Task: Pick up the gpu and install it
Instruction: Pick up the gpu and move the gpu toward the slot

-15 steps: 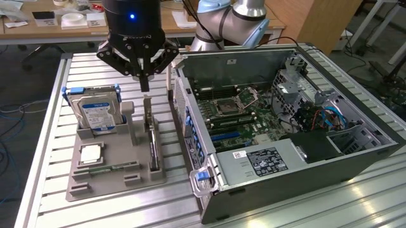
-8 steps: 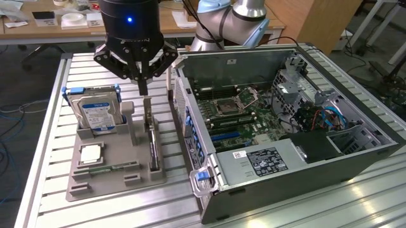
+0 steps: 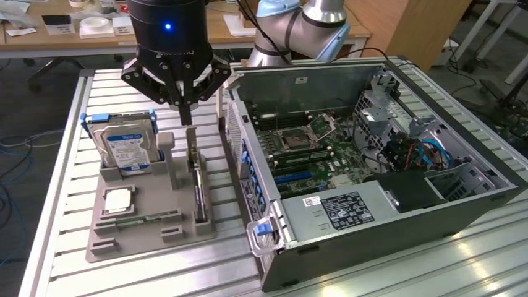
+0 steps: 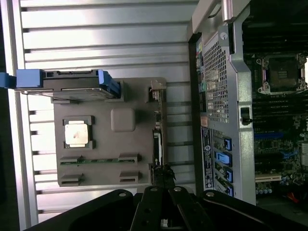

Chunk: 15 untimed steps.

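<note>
My jaws are closed all the way, the two fingertips pressed together and pointing straight down. They hang right over the upper end of the gpu, well clear of its metal bracket, and I see nothing pinched between them. The gpu stands on its long edge in a slot of the grey holder, on the side of the holder nearest the computer case, thin and dark, with its bracket end towards me. From my wrist I look down along its top edge, which runs away from my fingers across the holder. On the same holder, at the exterior view's left, the hard drive stands upright in its blue-edged carrier with its blue and white label facing out. In front of it the square silver processor lies flat in its pocket, and just beside that the green memory stick lies in a narrow groove. The holder rests on the slotted metal desk. The case lies on its side on that desk at the exterior view's right, just beside the holder, with its side panel off. Inside it the motherboard is uncovered, showing the bare processor socket and the card slots.
</note>
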Motion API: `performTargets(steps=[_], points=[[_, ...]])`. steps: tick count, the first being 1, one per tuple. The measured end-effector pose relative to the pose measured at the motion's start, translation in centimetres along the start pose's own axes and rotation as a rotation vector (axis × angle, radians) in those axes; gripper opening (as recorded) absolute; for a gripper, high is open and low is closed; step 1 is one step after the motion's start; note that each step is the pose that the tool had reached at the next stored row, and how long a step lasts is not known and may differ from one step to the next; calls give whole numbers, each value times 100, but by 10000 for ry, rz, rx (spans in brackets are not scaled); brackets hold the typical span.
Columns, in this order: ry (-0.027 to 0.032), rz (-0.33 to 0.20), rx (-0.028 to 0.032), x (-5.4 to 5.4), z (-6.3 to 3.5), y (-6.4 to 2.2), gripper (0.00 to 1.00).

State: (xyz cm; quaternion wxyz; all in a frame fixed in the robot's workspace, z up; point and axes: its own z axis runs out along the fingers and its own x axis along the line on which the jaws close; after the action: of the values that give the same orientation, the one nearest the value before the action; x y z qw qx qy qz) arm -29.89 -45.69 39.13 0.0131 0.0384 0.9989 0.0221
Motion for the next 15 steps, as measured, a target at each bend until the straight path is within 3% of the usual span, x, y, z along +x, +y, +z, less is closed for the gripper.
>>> performTargets(steps=[12,15], points=[[0,0,0,0,0,0,11],[0,0,0,0,0,0,29]])
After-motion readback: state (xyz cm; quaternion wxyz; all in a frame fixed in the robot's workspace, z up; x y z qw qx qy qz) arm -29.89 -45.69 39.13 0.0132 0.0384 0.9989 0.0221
